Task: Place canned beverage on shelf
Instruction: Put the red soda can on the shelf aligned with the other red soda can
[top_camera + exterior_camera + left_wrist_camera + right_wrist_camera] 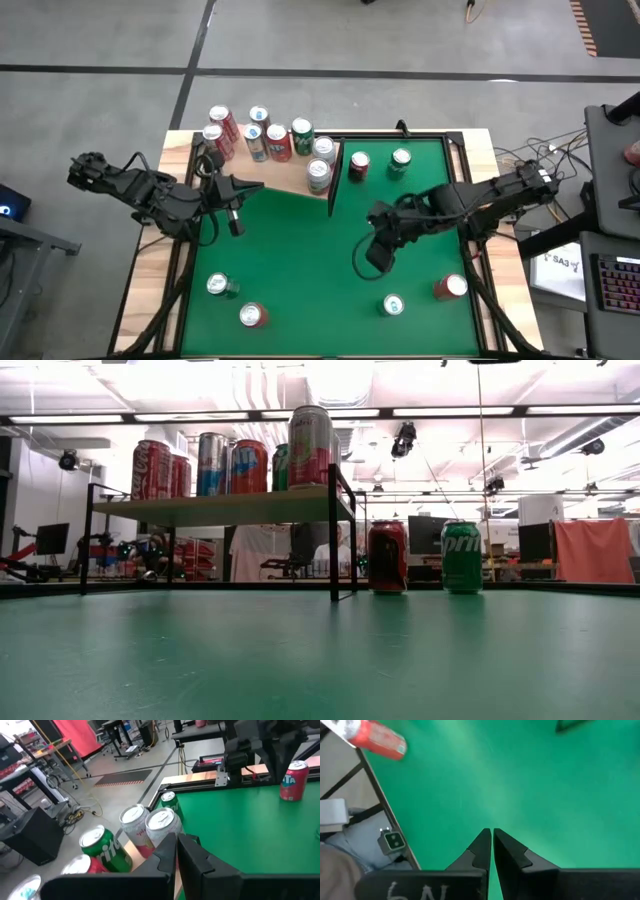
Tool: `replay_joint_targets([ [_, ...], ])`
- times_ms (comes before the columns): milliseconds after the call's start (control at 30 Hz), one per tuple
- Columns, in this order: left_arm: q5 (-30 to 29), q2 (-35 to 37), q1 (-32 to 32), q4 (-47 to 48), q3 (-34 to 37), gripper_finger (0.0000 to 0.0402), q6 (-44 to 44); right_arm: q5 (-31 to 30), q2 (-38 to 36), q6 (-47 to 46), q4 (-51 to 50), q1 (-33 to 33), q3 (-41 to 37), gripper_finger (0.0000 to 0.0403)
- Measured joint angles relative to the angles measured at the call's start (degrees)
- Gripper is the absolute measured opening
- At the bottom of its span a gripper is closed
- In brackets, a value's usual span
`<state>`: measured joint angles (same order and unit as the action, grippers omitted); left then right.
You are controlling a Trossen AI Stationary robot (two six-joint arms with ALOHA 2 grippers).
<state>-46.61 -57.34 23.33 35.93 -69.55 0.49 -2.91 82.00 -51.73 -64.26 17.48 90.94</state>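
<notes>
The shelf (285, 180) is a pale wood board on dark legs (333, 540) at the table's far left. Several cans (268, 140) stand upright on it. A red can (358, 166) and a green can (400, 160) stand on the green table just right of the shelf's dark end panel (334, 185). My left gripper (258, 186) is shut and hovers over the shelf's near edge, its fingertips (177, 840) short of two white-and-pink cans (162, 827). My right gripper (373, 260) is shut over the table's middle and slants down at bare green felt (491, 832).
Several more cans stand on the near half of the table: a green one (218, 286), a red one (252, 316), a green one (393, 305) and a red one (450, 288) by the right edge. Bare green felt lies between both arms.
</notes>
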Motion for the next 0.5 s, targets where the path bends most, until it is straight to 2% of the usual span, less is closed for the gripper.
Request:
replay_joint_targets([
  [233, 0.02, -4.08, 0.00, 0.01, -3.76, 0.0000, 3.27, 0.13, 0.00, -13.72, -6.13, 5.31, 0.00, 0.0012],
  [500, 0.04, -8.50, 0.00, -0.12, -7.42, 0.0000, 6.89, -0.05, 0.00, -20.78, -8.06, 10.49, -0.21, 0.0012],
])
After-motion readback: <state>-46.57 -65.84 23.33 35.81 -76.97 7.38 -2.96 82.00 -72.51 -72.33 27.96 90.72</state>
